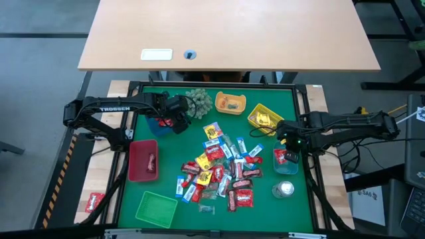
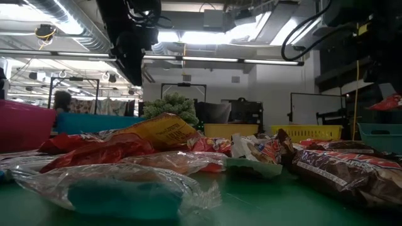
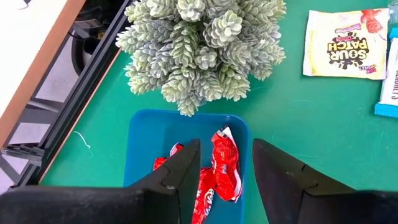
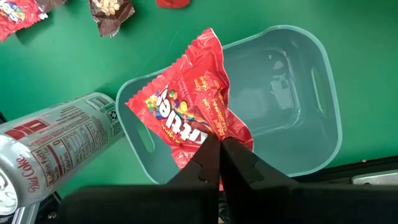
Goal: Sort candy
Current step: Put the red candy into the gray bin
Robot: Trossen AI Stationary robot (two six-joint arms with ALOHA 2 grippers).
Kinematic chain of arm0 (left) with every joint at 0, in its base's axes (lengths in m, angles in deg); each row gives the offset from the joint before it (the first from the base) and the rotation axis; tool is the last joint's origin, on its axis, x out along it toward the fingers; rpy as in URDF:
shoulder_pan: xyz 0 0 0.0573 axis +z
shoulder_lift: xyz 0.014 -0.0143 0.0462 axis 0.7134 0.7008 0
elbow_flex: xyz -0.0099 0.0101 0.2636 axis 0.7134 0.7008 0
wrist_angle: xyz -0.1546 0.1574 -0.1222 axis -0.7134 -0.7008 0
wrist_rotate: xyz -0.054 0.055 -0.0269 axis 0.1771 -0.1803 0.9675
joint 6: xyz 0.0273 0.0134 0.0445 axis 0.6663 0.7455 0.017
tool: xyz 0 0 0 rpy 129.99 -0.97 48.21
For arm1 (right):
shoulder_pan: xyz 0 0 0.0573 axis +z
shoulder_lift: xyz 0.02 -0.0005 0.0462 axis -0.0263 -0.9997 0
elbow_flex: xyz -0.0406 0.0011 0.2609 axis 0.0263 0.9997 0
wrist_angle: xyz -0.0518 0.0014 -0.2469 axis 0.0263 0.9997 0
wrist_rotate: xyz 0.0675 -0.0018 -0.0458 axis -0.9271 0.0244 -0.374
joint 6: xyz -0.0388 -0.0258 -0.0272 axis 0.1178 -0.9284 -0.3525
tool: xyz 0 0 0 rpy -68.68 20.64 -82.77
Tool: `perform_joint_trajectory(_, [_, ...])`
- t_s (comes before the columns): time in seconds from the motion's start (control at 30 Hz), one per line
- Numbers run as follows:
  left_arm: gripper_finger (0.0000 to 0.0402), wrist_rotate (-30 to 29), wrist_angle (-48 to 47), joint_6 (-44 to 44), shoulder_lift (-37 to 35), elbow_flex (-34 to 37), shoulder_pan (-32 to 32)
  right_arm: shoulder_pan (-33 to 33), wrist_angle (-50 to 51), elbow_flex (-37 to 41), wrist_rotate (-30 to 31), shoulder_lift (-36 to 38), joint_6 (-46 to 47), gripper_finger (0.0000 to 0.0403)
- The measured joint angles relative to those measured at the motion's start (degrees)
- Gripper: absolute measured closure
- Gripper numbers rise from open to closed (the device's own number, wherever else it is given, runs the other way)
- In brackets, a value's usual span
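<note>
**Over the right-hand tray, a red packet is pinched by its edge**

At the table's right side, a red Skittles packet (image 4: 186, 109) is held over a pale teal tray (image 4: 311, 93); the right gripper (image 4: 219, 155) is closed on the packet's lower edge, so the rest fans out above the tray's hollow. The wrapper looks light, thin and crinkly, probably slippery; a flat seam or corner is judged the best place to be taken, since the filled middle would likely squash or slide. A Diet Coke can (image 4: 56, 134) stands just beside the tray. Loose candy (image 1: 222, 169) is heaped at mid-table, the packets overlapping, so top pieces are likely easiest to lift. At the far left, the left gripper (image 3: 225, 165) hangs with fingers apart and empty above a blue tray (image 3: 140, 149) holding red packets (image 3: 224, 165), near a spiky plant ball (image 3: 202, 46).
</note>
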Motion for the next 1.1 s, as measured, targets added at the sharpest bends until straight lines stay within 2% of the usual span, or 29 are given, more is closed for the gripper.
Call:
perform_joint_trajectory(0.23, [0.0269,0.0,0.1,0.0,0.0,0.0,0.0,0.0,-0.1,0.0,2.1,0.0,-0.1,0.0400])
perform_joint_trajectory(1.1, [0.0269,0.0,3.0,0.0,0.0,0.0,0.0,0.0,0.0,0.0,1.7,0.0,0.0,0.0400])
